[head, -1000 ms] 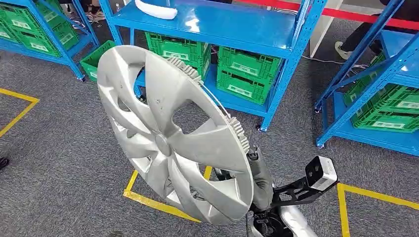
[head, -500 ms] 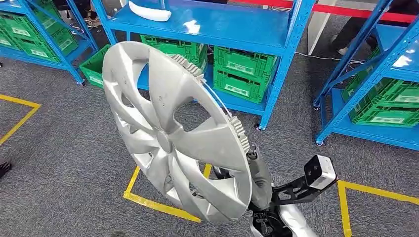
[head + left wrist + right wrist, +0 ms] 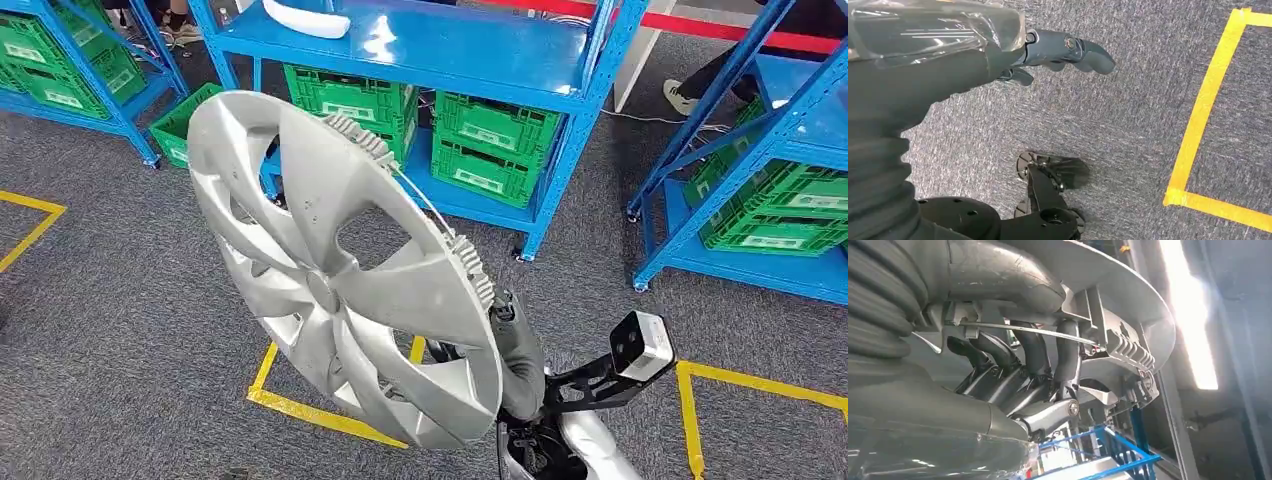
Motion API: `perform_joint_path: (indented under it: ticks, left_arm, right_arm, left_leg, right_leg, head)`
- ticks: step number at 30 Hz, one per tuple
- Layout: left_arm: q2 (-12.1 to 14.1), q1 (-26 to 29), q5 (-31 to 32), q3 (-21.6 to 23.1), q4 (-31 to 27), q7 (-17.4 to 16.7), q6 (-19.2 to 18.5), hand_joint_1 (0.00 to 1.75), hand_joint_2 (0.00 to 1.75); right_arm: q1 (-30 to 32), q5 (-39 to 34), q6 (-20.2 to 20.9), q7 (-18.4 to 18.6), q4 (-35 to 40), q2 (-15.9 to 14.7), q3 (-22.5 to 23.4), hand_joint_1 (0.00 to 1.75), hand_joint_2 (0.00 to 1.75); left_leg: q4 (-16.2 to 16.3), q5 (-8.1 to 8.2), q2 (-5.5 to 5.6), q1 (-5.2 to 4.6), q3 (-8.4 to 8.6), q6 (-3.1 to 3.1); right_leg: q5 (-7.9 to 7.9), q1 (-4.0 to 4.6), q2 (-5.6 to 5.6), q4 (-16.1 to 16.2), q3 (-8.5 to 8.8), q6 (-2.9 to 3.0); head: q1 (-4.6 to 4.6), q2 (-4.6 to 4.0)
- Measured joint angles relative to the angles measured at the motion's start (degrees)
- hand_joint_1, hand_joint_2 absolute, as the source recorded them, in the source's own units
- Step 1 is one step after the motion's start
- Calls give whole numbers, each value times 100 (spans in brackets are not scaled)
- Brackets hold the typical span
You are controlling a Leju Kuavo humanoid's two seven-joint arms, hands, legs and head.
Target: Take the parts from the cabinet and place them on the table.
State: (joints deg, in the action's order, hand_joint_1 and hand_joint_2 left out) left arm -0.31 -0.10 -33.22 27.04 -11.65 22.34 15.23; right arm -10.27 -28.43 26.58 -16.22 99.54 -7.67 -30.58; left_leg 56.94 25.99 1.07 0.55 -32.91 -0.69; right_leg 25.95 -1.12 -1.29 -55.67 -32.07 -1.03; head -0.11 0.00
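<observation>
Grey carpet (image 3: pixel 120 330) with yellow tape squares, blue racks (image 3: pixel 470 50) of green crates (image 3: pixel 495 150) ahead. My right hand (image 3: pixel 1033 365) is clamped on the rim of the hubcap (image 3: pixel 340 270), fingers hooked behind its edge by the wire ring, so the cap stands tilted in front of me, clear of the shelves. My left hand (image 3: pixel 1058 52) hangs over the floor holding nothing, fingers loosely apart. I judge this the carry: I want the wrist steady, since the big disc could lever out of a one-sided grip, and I see no table yet.

The head view looks down across carpet toward blue shelving (image 3: pixel 470 60); the left wrist view faces that carpet closely.
</observation>
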Motion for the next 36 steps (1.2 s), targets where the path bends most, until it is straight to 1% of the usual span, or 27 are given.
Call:
perform_joint_path:
  ticks: [2, 6, 7, 8, 9, 11, 12, 13, 14, 16, 17, 18, 19, 21, 22, 23, 24, 26, 27, 28, 29, 30, 31, 32, 33, 34, 36]
  left_arm:
    - [7, -1, 0, 0, -2, 0, 0, 0, 175]
    - [18, -1, 0, 0, 0, 0, 2, 0, 175]
    - [20, -1, 0, 0, 0, 0, 2, 0, 175]
    - [20, -4, 0, 0, 0, 0, 2, 0, 175]
    - [22, -10, 0, 0, 0, 0, 2, 0, 175]
    - [17, -8, 0, 0, 0, 0, 2, 0, 175]
    - [15, -4, 0, 0, 0, 0, 2, 0, 175]
    - [15, -2, 0, 0, 0, 0, 2, 0, 175]
    - [15, -1, 0, 0, 2, 0, 2, 0, 175]
    - [9, -5, 0, 0, 2, -2, 2, 0, 175]
    - [2, -7, 0, 0, 2, -2, 2, 0, 175]
    - [-2, -12, 0, 0, 2, -2, 2, 0, 175]
    - [-2, -12, 0, 0, 2, -2, 2, 0, 175]
    - [-2, -5, -7, 0, 4, -2, 0, 0, 175]
    - [0, -3, -9, 0, 11, -2, 2, 0, 175]
    - [22, 0, -26, 0, 15, -2, 2, 0, 175]
    - [9, 1, -37, 0, 15, -2, 2, 0, 175]
    - [9, -8, -42, 0, 15, -2, 2, 0, 175]
    - [7, -5, -44, 0, 15, -2, 2, 0, 175]
    - [7, 0, -50, 0, 15, -4, 2, 0, 175]
    - [7, 6, -50, 0, 18, -7, 2, 0, 175]
    - [7, 6, -57, 0, 20, -7, 2, 0, 175]
    - [9, 5, -57, 0, 20, -7, 2, 0, 175]
    - [11, 4, -57, 0, 20, -7, 2, 0, 175]
    - [13, -8, -57, 0, 20, -9, 2, 0, 175]
    - [13, -21, -57, 0, 20, -9, 2, 0, 175]
    - [11, -10, -57, 0, 20, -9, 2, 0, 175]
  right_arm:
    - [-4, 89, -37, -48, 0, 0, -9, 175, 175]
    - [-11, 190, -96, -101, 0, 2, -17, 175, 175]
    - [-15, 203, -96, -107, 2, 2, -20, 175, 175]
    - [-7, 207, -100, -109, 2, -2, -17, 175, 175]
    - [-20, 212, -105, -114, 2, -2, -17, 175, 175]
    - [-12, 223, -105, -118, 2, -4, -17, 175, 175]
    - [-7, 225, -105, -118, 0, -7, -20, 175, 175]
    - [-2, 227, -105, -116, -4, -11, -22, 175, 175]
    - [6, 229, -107, -116, -11, -22, -24, 175, 175]
    - [1, 229, -107, -116, -13, -24, -26, 175, 175]
    - [-5, 229, -107, -118, -13, -24, -26, 175, 175]
    - [-11, 229, -107, -118, -13, -26, -26, 175, 175]
    - [-12, 229, -109, -118, -13, -24, -28, 175, 175]
    - [-11, 236, -107, -118, -13, -24, -31, 175, 175]
    - [-17, 240, -109, -118, -13, -22, -37, 175, 175]
    - [-26, 240, -109, -118, -13, -15, -42, 175, 175]
    - [-24, 240, -107, -120, -13, -4, -42, 175, 175]
    - [-25, 242, -107, -127, -13, 7, -44, 175, 175]
    - [-22, 245, -109, -127, -15, 7, -46, 175, 175]
    - [-17, 251, -109, -125, -20, 7, -50, 175, 175]
    - [-16, 251, -109, -125, -28, 7, -55, 175, 175]
    - [-19, 253, -109, -125, -31, 9, -57, 175, 175]
    - [-24, 251, -107, -125, -31, 15, -57, 175, 175]
    - [-32, 253, -107, -125, -31, 26, -57, 175, 175]
    - [-37, 253, -107, -125, -31, 37, -59, 175, 175]
    - [-47, 253, -107, -124, -31, 37, -59, 175, 175]
    - [-50, 258, -107, -124, -31, 42, -63, 175, 175]
  left_leg:
    - [45, 16, -1, -36, -28, -57]
    - [51, 6, 0, -50, -42, -121]
    - [-18, -35, -2, -38, -17, -174]
    - [-86, -82, -14, 6, 20, -226]
    - [-117, -109, -14, 8, 17, -265]
    - [-112, -125, -1, -3, -12, -274]
    - [-109, -130, 7, -9, -24, -267]
    - [-102, -137, 28, -11, -36, -256]
    - [-98, -143, 57, -10, -39, -244]
    - [-79, -144, 137, -4, -38, -209]
    - [-55, -136, 176, -4, -45, -180]
    - [-16, -125, 211, -30, -78, -133]
    - [-12, -134, 242, -38, -101, -90]
    - [-27, -168, 288, 7, -128, -8]
    - [-21, -170, 325, 11, -140, 33]
    - [40, -117, 235, 28, -156, 58]
    - [220, 28, 83, 12, -233, 95]
    - [1126, 512, -35, 42, -643, 152]
    - [1565, 686, -47, 49, -842, 168]
    - [1822, 728, -57, 54, -961, 177]
    - [1770, 644, -75, 56, -927, 172]
    - [1448, 451, -99, 56, -761, 158]
    - [923, 199, -147, 55, -480, 133]
    - [363, -32, -308, 43, -169, 92]
    - [48, 12, -603, -15, -3, 62]
    - [36, -8, -538, -43, -27, 10]
    - [38, -14, -421, -64, -76, -13]
  right_leg:
    - [-26, -33, 2, 28, -4, -110]
    - [-57, -48, 2, 49, -5, -175]
    - [-56, -34, 3, 52, 0, -202]
    - [16, -48, 40, -54, -68, -183]
    - [199, -30, 58, -330, -196, -118]
    - [638, -28, 60, -1347, -650, -25]
    - [792, -26, 60, -1788, -847, -17]
    - [834, -28, 60, -2012, -944, -40]
    - [741, -32, 61, -1860, -861, -83]
    - [358, -40, 49, -850, -320, -178]
    - [202, -52, -43, -307, -23, -194]
    - [190, -40, -185, -77, 82, -137]
    - [159, -30, -102, -72, 96, -99]
    - [148, 25, -57, -103, 72, -44]
    - [122, 1, -14, -76, 75, 5]
    - [101, -53, 41, -61, 82, 39]
    - [109, -46, 76, -61, 83, 64]
    - [117, -13, 185, -63, 81, 106]
    - [122, 4, 246, -63, 79, 113]
    - [127, 15, 306, -64, 79, 120]
    - [131, 27, 358, -65, 83, 122]
    - [135, 32, 412, -65, 89, 123]
    - [143, 36, 464, -65, 103, 128]
    - [151, 49, 511, -65, 122, 135]
    - [164, 79, 552, -64, 130, 116]
    - [174, 130, 586, -71, 107, 93]
    - [178, 126, 697, -57, 119, 64]
  head:
    - [-4, 0]
    - [-4, 0]
    - [-7, 0]
    - [-2, 0]
    - [7, 0]
    - [2, 0]
    - [0, 0]
    - [0, 0]
    - [0, 0]
    - [2, 0]
    - [4, 0]
    - [0, 0]
    - [-7, 0]
    - [-7, 0]
    - [-4, 0]
    - [-7, 0]
    - [-35, 0]
    - [-39, 0]
    - [-37, 0]
    - [-37, 0]
    - [-37, 0]
    - [-39, 0]
    - [-39, 0]
    - [-39, 0]
    - [-35, 0]
    - [-31, 0]
    - [-29, 0]
